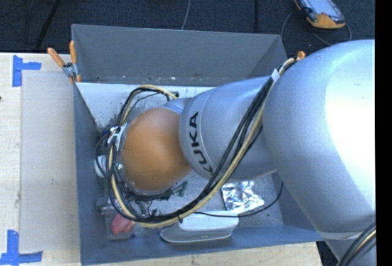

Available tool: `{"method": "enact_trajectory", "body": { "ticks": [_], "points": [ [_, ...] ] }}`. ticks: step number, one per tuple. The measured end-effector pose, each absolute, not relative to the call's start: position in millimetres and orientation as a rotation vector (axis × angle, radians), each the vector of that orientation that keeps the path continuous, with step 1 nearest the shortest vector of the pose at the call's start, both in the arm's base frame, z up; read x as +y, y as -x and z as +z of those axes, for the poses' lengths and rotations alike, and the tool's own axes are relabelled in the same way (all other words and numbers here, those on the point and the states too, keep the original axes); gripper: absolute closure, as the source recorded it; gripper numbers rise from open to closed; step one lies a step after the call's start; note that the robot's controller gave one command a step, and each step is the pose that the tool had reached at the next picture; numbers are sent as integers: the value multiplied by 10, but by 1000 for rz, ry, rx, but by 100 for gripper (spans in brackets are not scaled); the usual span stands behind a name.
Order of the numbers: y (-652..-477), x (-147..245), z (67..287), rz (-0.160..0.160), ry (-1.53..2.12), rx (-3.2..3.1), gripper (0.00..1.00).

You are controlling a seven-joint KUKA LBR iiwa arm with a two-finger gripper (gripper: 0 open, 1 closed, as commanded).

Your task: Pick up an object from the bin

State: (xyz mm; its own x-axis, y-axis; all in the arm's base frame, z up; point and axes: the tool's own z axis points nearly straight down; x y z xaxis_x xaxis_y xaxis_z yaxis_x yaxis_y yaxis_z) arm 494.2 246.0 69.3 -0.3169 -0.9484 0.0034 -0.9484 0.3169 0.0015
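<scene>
The dark body of my gripper (125,198) shows under the orange cover, low in the bin's front left part. A small red thing (121,225) lies just below it by the front wall. A white rounded thing (100,165) sits at the left wall, partly hidden by the cables. Along the front wall to the right lies a flat white oval object (199,231). What is directly beneath the gripper is hidden.
A crumpled piece of silver foil (244,196) lies in the front right part of the bin. A bit of green (178,190) peeks out under the cover's edge. The arm and its cables hide the middle and right of the bin.
</scene>
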Motion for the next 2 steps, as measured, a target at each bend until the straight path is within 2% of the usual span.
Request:
{"method": "enact_trajectory", "body": {
  "ticks": [1,2],
  "points": [
    [-4938,2466,697,-3,-1830,-2551,100],
    [-5104,2309,2268,2,-1820,-2572,100]
  ]
}}
